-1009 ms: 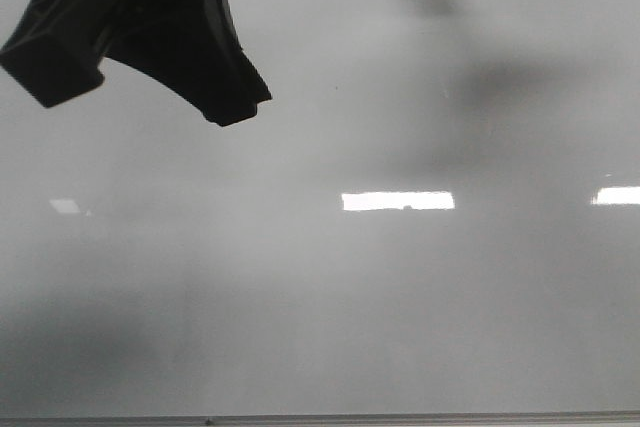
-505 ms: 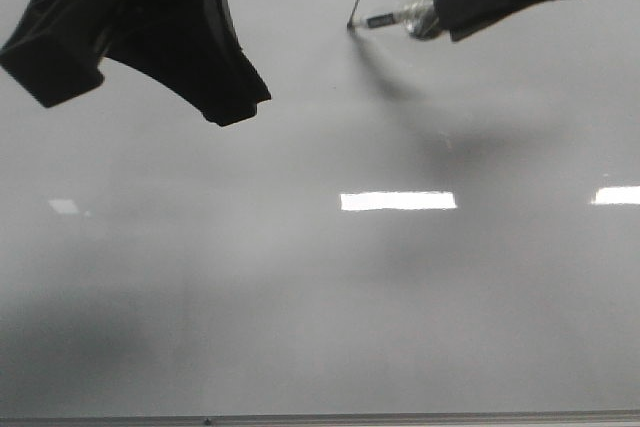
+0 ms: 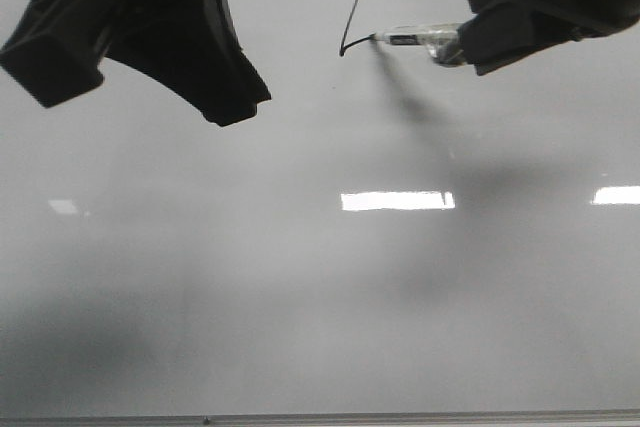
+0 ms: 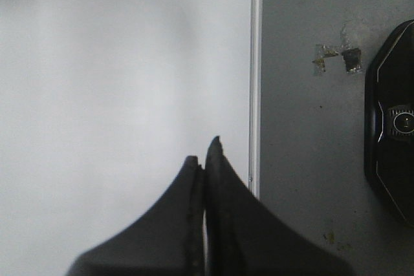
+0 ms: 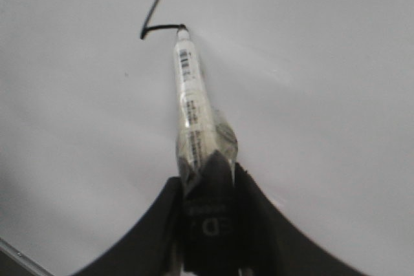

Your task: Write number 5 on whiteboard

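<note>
— While the right gripper [image 3: 470, 47] pinches the clear-barrelled marker [image 3: 420, 38], where's the thin black number 5 [image 3: 356, 5]?
— Top of the glossy grey-white whiteboard [image 3: 300, 297], seemingly just begun.
— Wrist views?
— Left gripper [image 4: 204, 159] pressed together, idle; marker tip [image 5: 182, 30] touching ink.

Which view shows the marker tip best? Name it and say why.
The right wrist view: the marker runs from the right pincer straight to its tip, which touches the end of the black stroke on the whiteboard. The front view shows the marker smaller and sideways. The left wrist view shows none of it.
</note>
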You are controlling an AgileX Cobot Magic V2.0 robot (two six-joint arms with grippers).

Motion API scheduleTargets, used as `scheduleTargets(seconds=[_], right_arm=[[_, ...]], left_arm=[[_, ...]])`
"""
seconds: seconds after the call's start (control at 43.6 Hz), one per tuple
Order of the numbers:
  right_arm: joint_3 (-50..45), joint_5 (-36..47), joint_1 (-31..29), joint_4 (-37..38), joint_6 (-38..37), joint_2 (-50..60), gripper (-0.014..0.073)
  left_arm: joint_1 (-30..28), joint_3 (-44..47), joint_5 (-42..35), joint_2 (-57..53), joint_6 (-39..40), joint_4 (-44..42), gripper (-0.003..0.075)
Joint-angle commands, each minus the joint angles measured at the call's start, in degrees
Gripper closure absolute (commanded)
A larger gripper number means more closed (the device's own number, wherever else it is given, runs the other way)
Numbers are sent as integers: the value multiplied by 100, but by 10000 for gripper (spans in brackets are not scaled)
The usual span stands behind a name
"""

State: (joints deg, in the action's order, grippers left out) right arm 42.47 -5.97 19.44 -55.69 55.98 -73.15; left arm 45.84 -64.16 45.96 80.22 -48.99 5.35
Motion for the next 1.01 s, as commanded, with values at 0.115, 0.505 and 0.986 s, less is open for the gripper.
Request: scheduleTargets(seconds=[0.115, 0.505, 0.986], right_arm=[[-557, 434, -349, -323, 12, 374, 655], [-411, 424, 631, -717, 12, -579, 655], [522, 66, 488, -801, 12, 243, 655]], left_arm=[[23, -190, -250, -189, 69, 79, 741], [23, -190, -238, -189, 69, 79, 741], [23, -190, -238, -189, 69, 79, 741]])
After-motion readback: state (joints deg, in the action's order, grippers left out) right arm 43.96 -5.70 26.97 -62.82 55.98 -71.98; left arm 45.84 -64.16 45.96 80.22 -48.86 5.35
